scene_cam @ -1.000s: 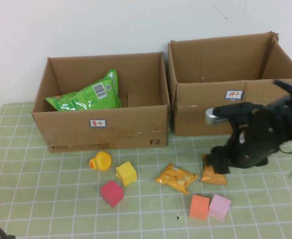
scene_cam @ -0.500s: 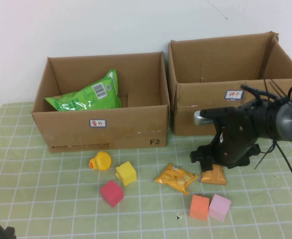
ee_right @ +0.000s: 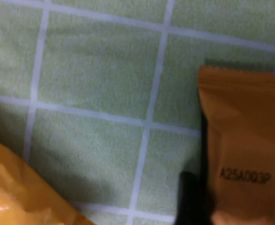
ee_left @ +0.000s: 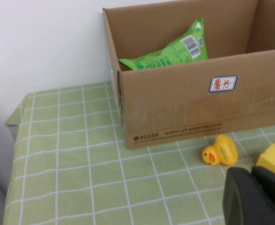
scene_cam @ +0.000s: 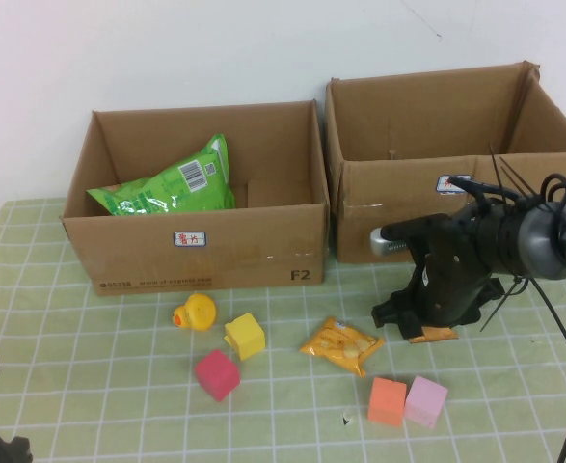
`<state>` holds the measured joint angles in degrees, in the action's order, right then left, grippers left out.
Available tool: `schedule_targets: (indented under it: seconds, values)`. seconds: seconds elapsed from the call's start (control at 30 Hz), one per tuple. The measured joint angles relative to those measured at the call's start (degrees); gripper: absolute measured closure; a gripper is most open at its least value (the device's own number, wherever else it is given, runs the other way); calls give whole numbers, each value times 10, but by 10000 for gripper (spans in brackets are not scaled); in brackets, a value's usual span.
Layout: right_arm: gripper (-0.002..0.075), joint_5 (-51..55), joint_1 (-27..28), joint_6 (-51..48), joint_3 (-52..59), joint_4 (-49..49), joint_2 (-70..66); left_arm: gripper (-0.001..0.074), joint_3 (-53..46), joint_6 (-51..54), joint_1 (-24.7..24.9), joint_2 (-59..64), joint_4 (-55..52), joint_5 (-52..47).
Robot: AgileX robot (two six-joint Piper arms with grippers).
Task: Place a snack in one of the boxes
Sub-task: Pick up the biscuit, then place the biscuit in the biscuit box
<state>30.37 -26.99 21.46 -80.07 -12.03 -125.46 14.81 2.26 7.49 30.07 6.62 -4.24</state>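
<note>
- Currently, the left gripper (ee_left: 254, 197) is held well above the near left table corner, short of the yellow rubber duck (ee_left: 220, 150); its jaws are shut.
- The left cardboard box (scene_cam: 196, 253) already holds a green chip bag (scene_cam: 167, 183).
- The orange cracker packet (scene_cam: 341, 345) lies on the checked tablecloth (scene_cam: 90, 367), just left of the right gripper (scene_cam: 408, 318); a sweep could drag it along.
- The right gripper sits low over the small orange snack packet (ee_right: 242, 154). Its jaws are still open; grip cannot be told.
- Risk: a flat, slick packet may slip out on lifting.
- Risk: a low carry could snag the near wall of the right cardboard box (scene_cam: 389, 217).
</note>
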Motion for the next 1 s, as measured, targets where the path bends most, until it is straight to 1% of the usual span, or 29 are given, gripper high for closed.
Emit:
schedule_targets:
  seconds: [0.07,0.3,0.5,0.67,0.8,0.9,1.0]
  values:
    - [342,9,0,0,-1,-1,0,736,0,0,0,0,0,1]
    - [342,71,0,-12,-5,-9,1,736,0,0,0,0,0,4]
    - [344,145,0,-28,-3,-12,19,736,-10,0,0,0,0,6]
    - [344,192,0,-36,-8,-14,68,736,-10,0,0,0,-2,14]
    - [345,233,0,-60,-33,-14,141,736,-10,0,0,0,-3,17]
    - [345,246,0,-69,-62,-14,181,736,-10,0,0,0,-3,17]
    - [345,237,0,-73,-101,-23,214,736,-10,0,0,0,-4,17]
